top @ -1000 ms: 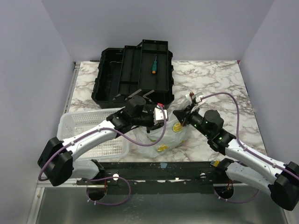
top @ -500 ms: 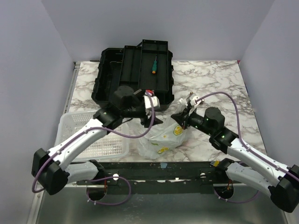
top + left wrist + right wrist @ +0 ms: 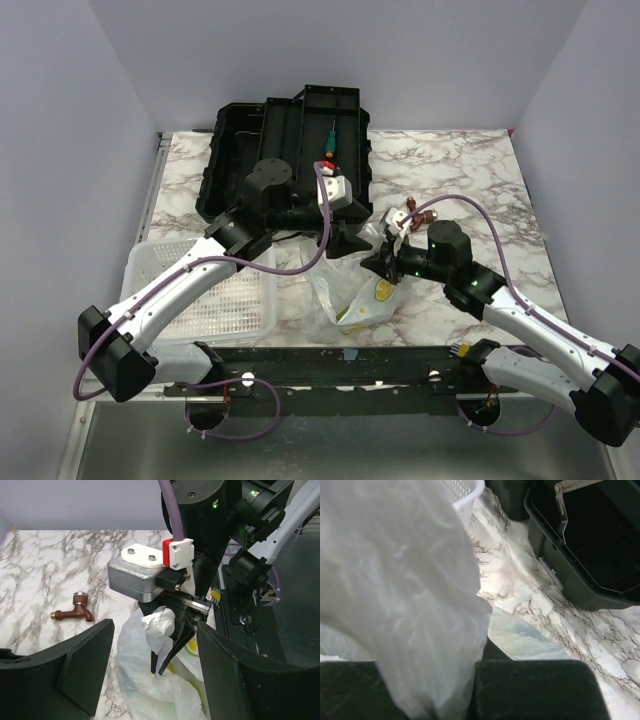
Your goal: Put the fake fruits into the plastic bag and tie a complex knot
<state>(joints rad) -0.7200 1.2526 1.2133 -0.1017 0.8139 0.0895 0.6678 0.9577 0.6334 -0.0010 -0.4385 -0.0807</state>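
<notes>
A robotics lab test cell is shown. A marble-patterned tabletop (image 3: 450, 160) is enclosed by plain lilac panels (image 3: 60, 150), and two arms are bolted to a black rail (image 3: 340, 362). Props are laid out (an open black toolbox (image 3: 290, 150) beyond the left gripper (image 3: 350, 240), a white perforated basket (image 3: 225, 305) to its left).

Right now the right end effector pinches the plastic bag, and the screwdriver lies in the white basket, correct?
No. The top external view shows the screwdriver in the black toolbox; the right end effector does pinch the plastic bag.
</notes>
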